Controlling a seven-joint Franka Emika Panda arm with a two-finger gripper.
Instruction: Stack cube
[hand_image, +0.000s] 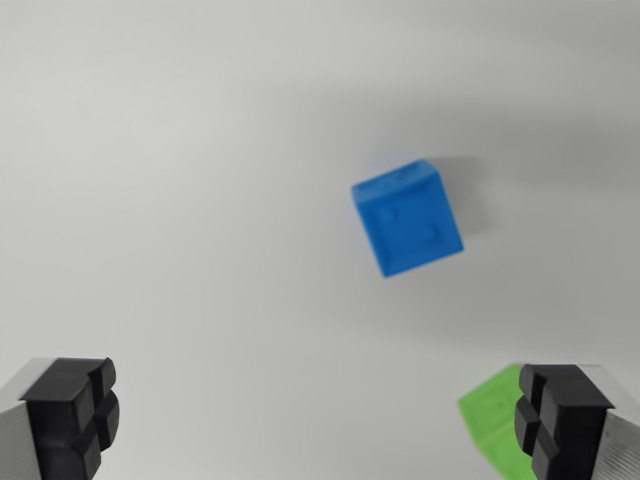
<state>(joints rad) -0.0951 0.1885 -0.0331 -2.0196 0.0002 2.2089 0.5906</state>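
A blue cube (407, 217) sits alone on the pale surface, slightly rotated, small raised dots on its face. A green cube (492, 418) lies well apart at lower right, partly hidden.

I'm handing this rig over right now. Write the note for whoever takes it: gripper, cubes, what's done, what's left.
Gripper: jaws wide open, holding nothing, hanging above the table.
Blue cube: sits alone on the table, in the wrist view's right of centre, above the gap between the jaws.
Green cube: at the wrist view's lower right, partly hidden behind the right finger; contact cannot be judged.
Done: nothing stacked; the cubes are apart.
Left: grasp one cube, set it on the other, release.
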